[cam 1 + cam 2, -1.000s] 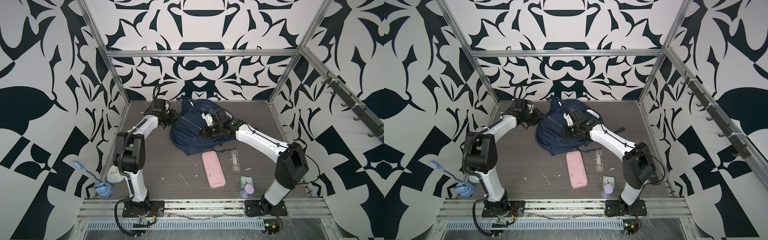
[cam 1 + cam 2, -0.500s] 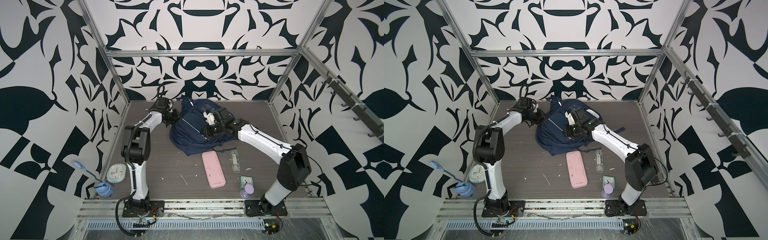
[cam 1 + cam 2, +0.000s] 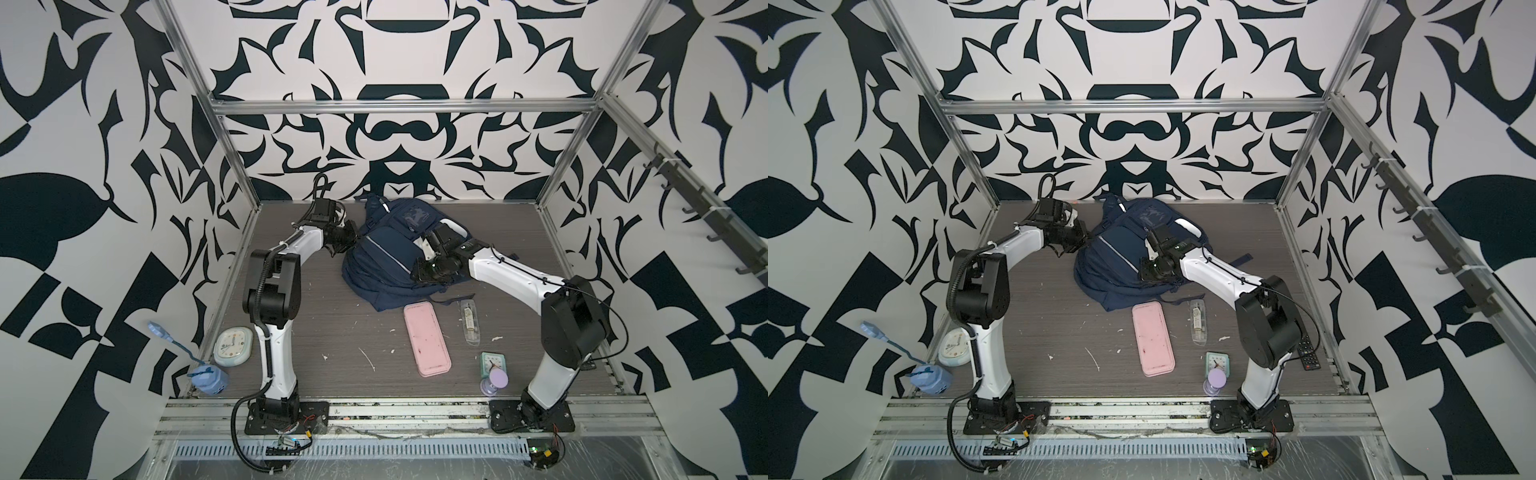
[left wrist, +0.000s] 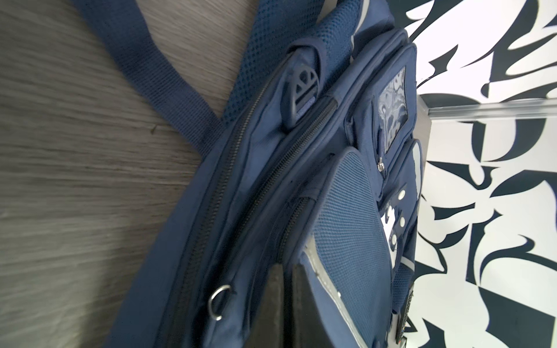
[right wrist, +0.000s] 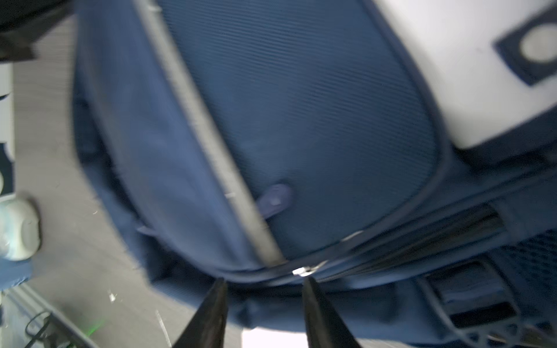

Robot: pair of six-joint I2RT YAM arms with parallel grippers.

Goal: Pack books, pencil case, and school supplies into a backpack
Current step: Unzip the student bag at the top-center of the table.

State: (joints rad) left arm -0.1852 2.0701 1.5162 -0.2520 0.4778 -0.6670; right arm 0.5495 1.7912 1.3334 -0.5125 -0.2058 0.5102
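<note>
A mint-green sq. clock (image 3: 493,360) is set near the front edge of the grey wood-grain table (image 3: 332,324), w/ a purple hourglass-shaped item (image 3: 495,380) just in front of it. A pale oval clock (image 3: 233,346) and a blue handled gadget (image 3: 208,378) are found at the front-left corner. White scraps (image 3: 368,358) are scattered mid-table, and a black remote (image 3: 1307,351) is seen by the right wall in a top view.

Both arms are showing glossy white shells between bulky black joints. The left arm (image 3: 272,291) is wearing a ribbed black cable (image 3: 262,276), the right arm (image 3: 498,272) a thin black wire (image 3: 530,273). The right gripper (image 5: 263,280) is baring two dark, tapering fingers (image 5: 211,313).
</note>
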